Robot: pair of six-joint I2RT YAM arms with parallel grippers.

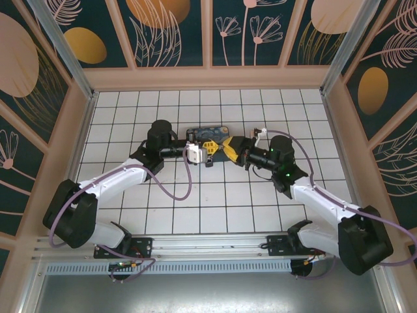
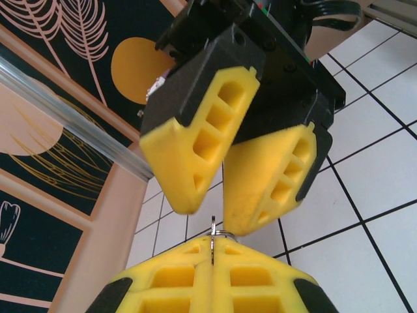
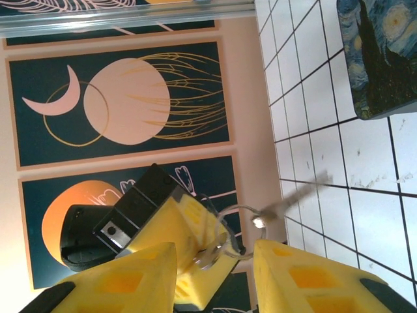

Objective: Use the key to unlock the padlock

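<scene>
My two arms reach in from the near corners of the white tiled table [image 1: 260, 208] and meet in the middle. My left arm [image 1: 104, 186] goes out from its base, bends at the elbow on the far left side, and then points right. My right arm [image 1: 319, 202] does the same the other way: it bends on the right and points left. Both wrists are held high, tip to tip, just on the near side of the blue painted box [image 1: 203, 132].

My left gripper [image 2: 213, 251] is squeezed tight. Its two yellow fingers press together on a thin metal bit [image 2: 212, 240] that sticks up between them. I cannot tell what this bit is. A small wire ring [image 3: 233, 228] hangs on it, right at my left fingertips.

My right gripper [image 3: 215, 251] faces the left one with its yellow fingers apart. The left fingertips and the ring sit in the gap between them. Seen from my left wrist, one right finger [image 2: 260, 189] looks like it touches the ring, but I cannot be sure.

The key [image 3: 303, 191] is on the ring. It is a thin grey stick that pokes away from the ring, toward the box side, up in the air above the table. It looks blurry
</scene>
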